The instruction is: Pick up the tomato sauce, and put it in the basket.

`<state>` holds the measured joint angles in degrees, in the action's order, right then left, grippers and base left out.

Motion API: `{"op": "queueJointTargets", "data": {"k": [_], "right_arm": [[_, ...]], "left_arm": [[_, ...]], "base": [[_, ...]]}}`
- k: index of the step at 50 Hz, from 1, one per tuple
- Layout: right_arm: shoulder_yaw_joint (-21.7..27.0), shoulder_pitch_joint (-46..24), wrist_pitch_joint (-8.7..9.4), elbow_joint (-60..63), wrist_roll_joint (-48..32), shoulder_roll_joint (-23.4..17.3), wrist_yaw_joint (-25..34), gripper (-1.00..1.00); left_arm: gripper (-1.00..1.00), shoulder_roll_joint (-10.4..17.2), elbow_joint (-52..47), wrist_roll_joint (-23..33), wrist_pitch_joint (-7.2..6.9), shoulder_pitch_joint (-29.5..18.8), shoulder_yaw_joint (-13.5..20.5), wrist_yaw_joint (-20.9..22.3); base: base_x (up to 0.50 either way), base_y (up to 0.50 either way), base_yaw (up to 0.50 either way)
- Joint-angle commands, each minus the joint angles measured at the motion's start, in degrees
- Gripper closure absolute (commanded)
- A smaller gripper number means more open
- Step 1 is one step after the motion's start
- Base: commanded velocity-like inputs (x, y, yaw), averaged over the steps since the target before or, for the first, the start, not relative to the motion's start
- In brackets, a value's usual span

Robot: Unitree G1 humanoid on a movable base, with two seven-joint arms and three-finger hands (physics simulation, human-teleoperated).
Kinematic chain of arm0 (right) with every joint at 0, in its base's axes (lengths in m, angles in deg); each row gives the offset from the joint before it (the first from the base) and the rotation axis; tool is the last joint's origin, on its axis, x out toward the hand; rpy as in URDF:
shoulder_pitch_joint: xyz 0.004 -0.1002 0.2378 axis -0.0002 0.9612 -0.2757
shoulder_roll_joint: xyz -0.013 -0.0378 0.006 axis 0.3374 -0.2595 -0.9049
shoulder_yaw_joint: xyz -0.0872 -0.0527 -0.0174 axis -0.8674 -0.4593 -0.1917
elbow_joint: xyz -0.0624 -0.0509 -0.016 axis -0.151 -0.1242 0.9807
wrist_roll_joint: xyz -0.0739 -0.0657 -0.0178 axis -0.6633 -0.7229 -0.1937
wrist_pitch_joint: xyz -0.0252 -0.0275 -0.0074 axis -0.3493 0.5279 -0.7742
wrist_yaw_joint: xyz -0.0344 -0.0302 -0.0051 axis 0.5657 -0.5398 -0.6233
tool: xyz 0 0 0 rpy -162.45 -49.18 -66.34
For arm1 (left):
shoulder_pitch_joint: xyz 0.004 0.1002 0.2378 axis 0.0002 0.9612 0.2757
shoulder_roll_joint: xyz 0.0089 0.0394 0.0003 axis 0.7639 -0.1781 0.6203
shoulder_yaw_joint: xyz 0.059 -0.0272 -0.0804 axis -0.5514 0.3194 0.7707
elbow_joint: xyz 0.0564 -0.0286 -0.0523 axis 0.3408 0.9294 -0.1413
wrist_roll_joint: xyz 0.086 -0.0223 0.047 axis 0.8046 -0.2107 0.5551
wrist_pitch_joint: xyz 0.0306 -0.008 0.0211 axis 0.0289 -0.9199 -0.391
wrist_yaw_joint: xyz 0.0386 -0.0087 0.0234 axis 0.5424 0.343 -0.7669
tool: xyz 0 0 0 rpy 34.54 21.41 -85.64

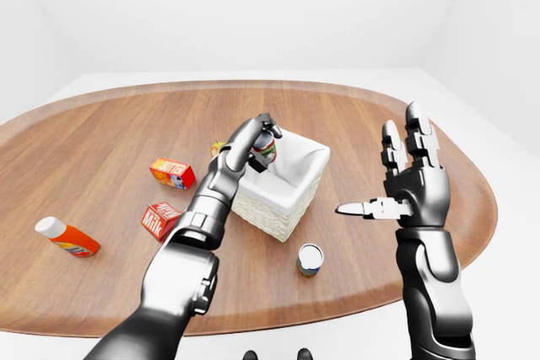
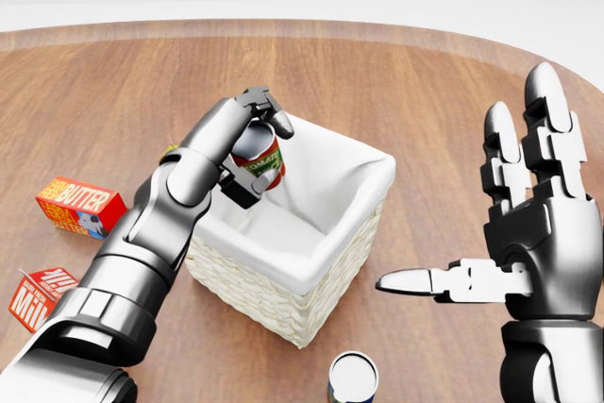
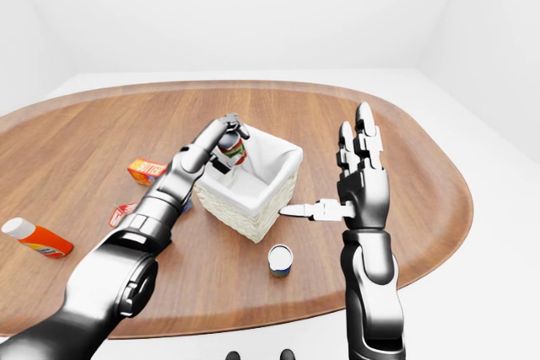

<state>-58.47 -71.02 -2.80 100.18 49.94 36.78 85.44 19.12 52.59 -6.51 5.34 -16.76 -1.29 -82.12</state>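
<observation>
The tomato sauce can (image 2: 259, 161), red and green label with a grey top, hangs tilted above the white-lined wicker basket (image 2: 321, 276), over its left inner side. My left hand (image 2: 253, 148) is shut on the can, fingers wrapped over its top and side. My right hand (image 2: 491, 224) is raised to the right of the basket, fingers spread open, thumb pointing left, holding nothing.
A second can (image 2: 352, 379) stands below the basket in the head view. A butter box (image 2: 78, 206) and a milk carton (image 2: 40, 295) lie at the left. An orange bottle (image 1: 67, 238) lies far left on the oval wooden table (image 1: 110, 132).
</observation>
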Motion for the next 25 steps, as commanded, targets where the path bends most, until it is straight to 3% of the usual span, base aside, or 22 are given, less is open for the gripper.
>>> {"op": "queueJointTargets", "data": {"k": [1,7,25], "right_arm": [[-0.1,0.1,0.0,-0.1,0.0,0.1,0.1,-1.0],[-0.2,0.1,0.0,-0.3,-0.1,0.1,0.1,-1.0],[0.8,-0.6,0.0,-0.3,0.8,-0.3,0.0,-1.0]], "left_arm": [[1.0,-0.7,3.2,-1.7,1.1,-1.8,0.2,-2.9],[1.0,-1.0,7.2,-1.3,3.19,-2.6,0.2,-4.2],[1.0,-2.9,11.2,0.4,3.19,-2.3,-0.4,-6.2]], "base": [[0.0,0.0,0.0],[0.0,0.0,0.0],[0.0,0.0,0.0]]}}
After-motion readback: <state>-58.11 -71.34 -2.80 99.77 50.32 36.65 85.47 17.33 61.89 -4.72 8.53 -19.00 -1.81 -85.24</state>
